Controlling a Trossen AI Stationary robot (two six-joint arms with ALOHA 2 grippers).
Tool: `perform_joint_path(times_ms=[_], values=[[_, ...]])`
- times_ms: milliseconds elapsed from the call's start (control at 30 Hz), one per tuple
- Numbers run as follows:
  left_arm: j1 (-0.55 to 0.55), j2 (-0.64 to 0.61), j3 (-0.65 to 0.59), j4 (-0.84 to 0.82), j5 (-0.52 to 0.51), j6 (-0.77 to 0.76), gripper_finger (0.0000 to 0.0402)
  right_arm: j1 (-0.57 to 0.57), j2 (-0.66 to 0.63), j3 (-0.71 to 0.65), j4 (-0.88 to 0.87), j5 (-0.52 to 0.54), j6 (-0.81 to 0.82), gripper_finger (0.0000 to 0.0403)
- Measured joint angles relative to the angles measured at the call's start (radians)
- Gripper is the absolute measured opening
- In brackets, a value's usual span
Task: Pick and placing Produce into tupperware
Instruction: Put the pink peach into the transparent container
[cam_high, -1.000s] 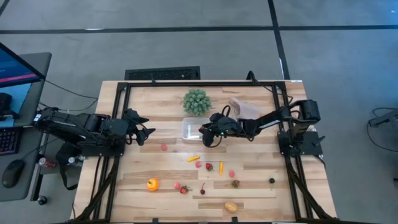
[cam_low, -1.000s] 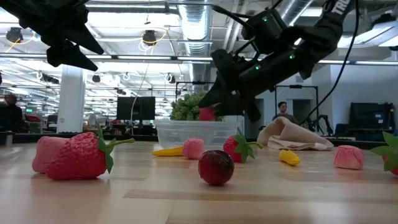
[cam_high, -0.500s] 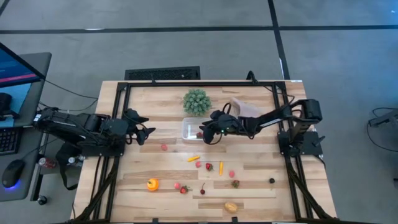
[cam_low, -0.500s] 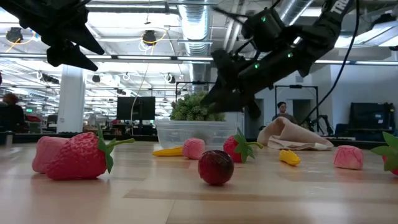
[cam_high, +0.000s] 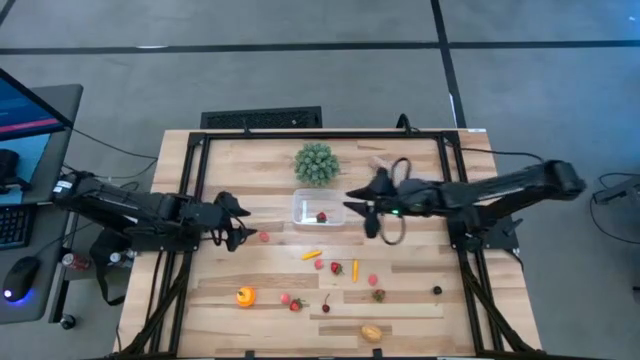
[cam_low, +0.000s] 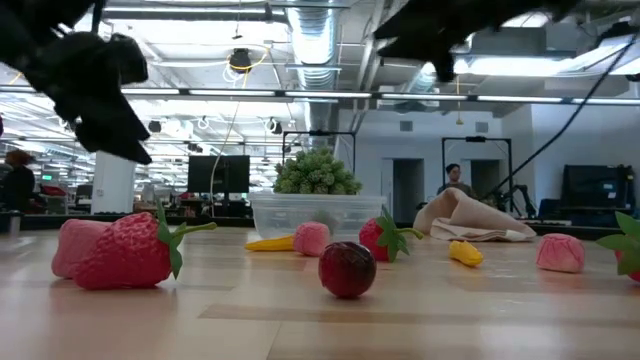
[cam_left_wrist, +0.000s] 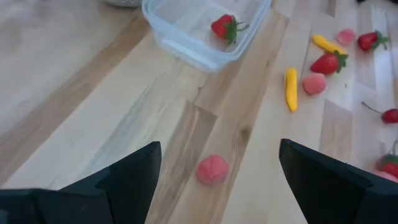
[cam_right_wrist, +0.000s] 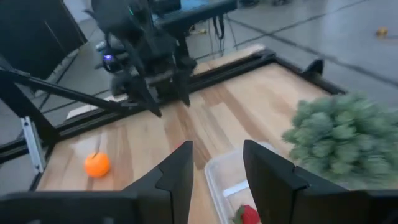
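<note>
Inside the tupperware (cam_high: 311, 209) a red strawberry (cam_high: 321, 217) now lies, dropped by the right gripper (cam_high: 357, 207), which has pulled back just beside it, fingers apart and empty; left gripper (cam_high: 240, 227), spread empty, nears the pink piece (cam_high: 264, 237); most produce awaits.

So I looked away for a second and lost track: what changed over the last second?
The right tool let go of the red strawberry, which now lies inside the tupperware, and pulled back to the container's right, fingers open. The left tool moved in toward the pink piece, fingers open. The green plant and the other produce on the table stayed put.
</note>
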Motion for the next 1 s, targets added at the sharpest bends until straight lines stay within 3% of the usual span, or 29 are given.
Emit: perform_joint_path(times_ms=[267,567,800,1000], values=[[0.000,0.000,-0.123,0.102,-0.022,-0.018,0.0316,0.209,-0.253,0.000,-0.328,0.348,0.092,0.0130],[0.000,0.000,-0.195,0.166,-0.007,0.052,0.0316,0.409,-0.324,0.000,-0.422,0.627,0.166,0.0132],[0.000,0.000,-0.219,0.160,0.033,0.025,0.0316,0.439,-0.323,0.000,-0.436,0.664,0.171,0.0130],[-0.001,0.000,-0.219,0.196,0.096,0.205,0.0316,0.439,-0.323,0.000,-0.450,0.664,0.178,0.0130]])
